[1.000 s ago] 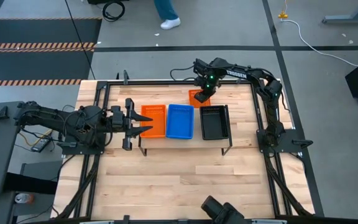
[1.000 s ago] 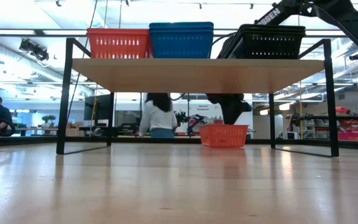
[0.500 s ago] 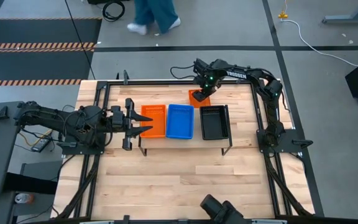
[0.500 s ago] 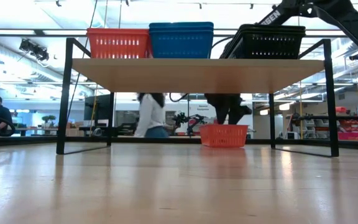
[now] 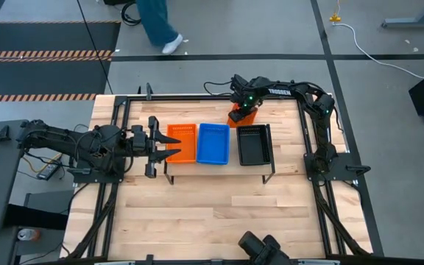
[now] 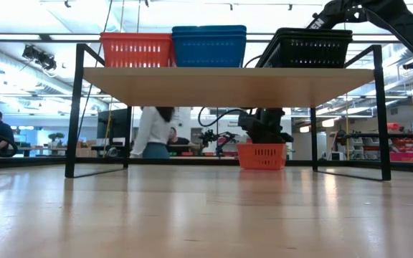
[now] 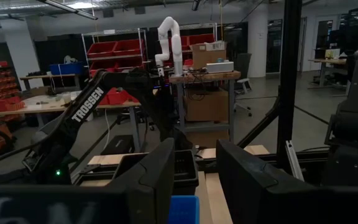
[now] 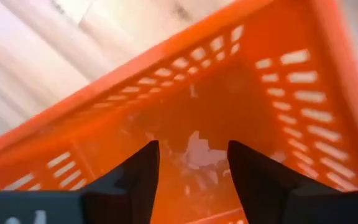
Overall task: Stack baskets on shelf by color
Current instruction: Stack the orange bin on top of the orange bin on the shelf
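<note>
Right gripper reaches into a loose orange basket on the table behind the shelf.

On the shelf sit an orange basket stack, a blue stack and a black stack, side by side; nothing shows inside the black one from above. The right wrist view shows both dark fingers parted inside the loose basket's empty perforated shell, gripping nothing. The right arm folds in from the far right corner. The left gripper hangs at the shelf's left end beside the orange stack, jaws apart and empty. The low view shows the loose basket resting on the tabletop beneath the shelf line, and a person walking beyond.
</note>
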You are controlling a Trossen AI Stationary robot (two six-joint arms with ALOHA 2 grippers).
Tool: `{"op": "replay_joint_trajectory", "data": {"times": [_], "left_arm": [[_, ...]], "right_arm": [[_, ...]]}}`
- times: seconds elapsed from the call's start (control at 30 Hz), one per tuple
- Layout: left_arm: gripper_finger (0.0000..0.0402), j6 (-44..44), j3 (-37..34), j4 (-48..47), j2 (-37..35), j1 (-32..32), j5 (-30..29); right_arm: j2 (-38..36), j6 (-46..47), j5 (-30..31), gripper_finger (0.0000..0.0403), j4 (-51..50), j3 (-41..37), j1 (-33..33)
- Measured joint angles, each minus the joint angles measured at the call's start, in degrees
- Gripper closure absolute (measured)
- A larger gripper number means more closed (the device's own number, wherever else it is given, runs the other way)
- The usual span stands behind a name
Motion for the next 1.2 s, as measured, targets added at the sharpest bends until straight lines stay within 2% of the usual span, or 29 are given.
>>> {"op": "replay_joint_trajectory", "data": {"times": [0.13,0.4,0.5,0.6,0.8,0.9,1.07,1.2], "left_arm": [[0.0276,0.0,0.0,0.0,0.0,0.0,0.0],[0.0276,0.0,0.0,0.0,0.0,0.0,0.0],[0.0276,0.0,0.0,0.0,0.0,0.0,0.0],[0.0276,0.0,0.0,0.0,0.0,0.0,0.0],[0.0276,0.0,0.0,0.0,0.0,0.0,0.0],[0.0276,0.0,0.0,0.0,0.0,0.0,0.0],[0.0276,0.0,0.0,0.0,0.0,0.0,0.0],[0.0276,0.0,0.0,0.0,0.0,0.0,0.0]], "right_arm": [[0.0,-0.3,0.9,0.0241,1.5,0.0,0.0],[0.0,-4.1,0.5,0.0381,0.4,1.2,0.0],[0.0,-5.6,-1.3,0.0395,-3.3,4.8,0.0],[0.0,-6.4,-1.7,0.0372,-8.5,9.9,0.0],[0.0,-9.4,3.9,0.0266,-13.3,18.2,1.2],[0.0,-11.7,8.8,0.0212,-14.9,20.6,2.1],[0.0,-12.6,19.3,0.0142,-18.5,21.0,2.6],[-0.1,-11.1,21.5,0.0117,-18.5,16.5,1.7]]}}
